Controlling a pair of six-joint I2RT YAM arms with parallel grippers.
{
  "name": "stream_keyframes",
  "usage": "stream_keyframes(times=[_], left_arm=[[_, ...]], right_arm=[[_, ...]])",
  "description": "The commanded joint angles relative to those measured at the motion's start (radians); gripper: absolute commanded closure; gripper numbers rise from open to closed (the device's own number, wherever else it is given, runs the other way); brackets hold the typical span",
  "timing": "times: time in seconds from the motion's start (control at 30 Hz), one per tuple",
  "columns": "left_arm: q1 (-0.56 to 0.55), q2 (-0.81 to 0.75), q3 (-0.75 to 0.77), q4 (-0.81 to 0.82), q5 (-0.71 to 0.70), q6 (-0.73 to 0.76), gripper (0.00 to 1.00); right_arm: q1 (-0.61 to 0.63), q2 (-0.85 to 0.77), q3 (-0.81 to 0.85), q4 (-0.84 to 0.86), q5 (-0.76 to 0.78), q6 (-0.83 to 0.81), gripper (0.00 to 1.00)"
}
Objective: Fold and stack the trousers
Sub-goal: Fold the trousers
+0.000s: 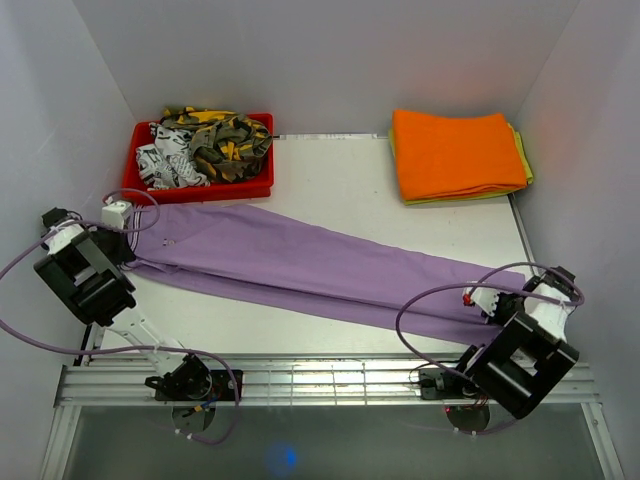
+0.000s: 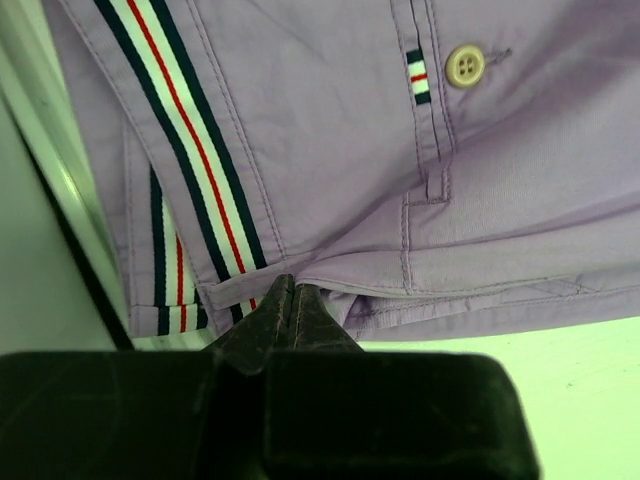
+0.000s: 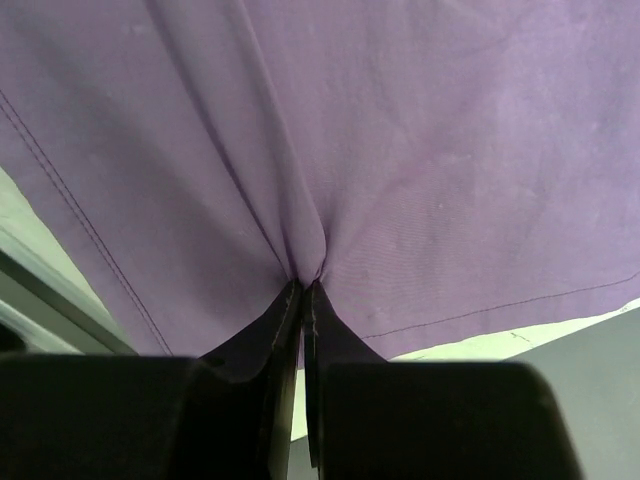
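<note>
The lilac-purple trousers (image 1: 300, 265) lie stretched flat across the table, waistband at the left, leg ends at the right. My left gripper (image 1: 125, 245) is shut on the waistband edge; the left wrist view shows its tips (image 2: 292, 288) pinching the fabric beside a striped ribbon trim and below a pale button (image 2: 464, 66). My right gripper (image 1: 495, 308) is shut on the leg end; the right wrist view shows its tips (image 3: 306, 284) pinching a pucker of purple cloth (image 3: 400, 150) just inside the hem.
A red bin (image 1: 255, 187) at the back left holds camouflage and black-and-white patterned garments (image 1: 205, 145). A folded orange cloth on a yellow-green one (image 1: 455, 152) lies at the back right. White walls close in on three sides.
</note>
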Motion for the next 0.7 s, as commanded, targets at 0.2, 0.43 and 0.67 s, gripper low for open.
stream_keyframes(times=[0.2,0.43,0.67], left_arm=[[0.025,-0.053,-0.054,-0.015,-0.008,0.065,1.00],[0.030,-0.217,-0.207,-0.088,0.002,0.264,0.83],[0.082,-0.381,-0.155,-0.216,0.169,0.362,0.36]], right_arm=[[-0.013,0.317,0.303,0.177,0.133,0.095,0.92],[-0.012,0.263,0.319,0.093,0.093,-0.014,0.92],[-0.021,0.082,0.238,0.014,0.094,-0.124,0.48]])
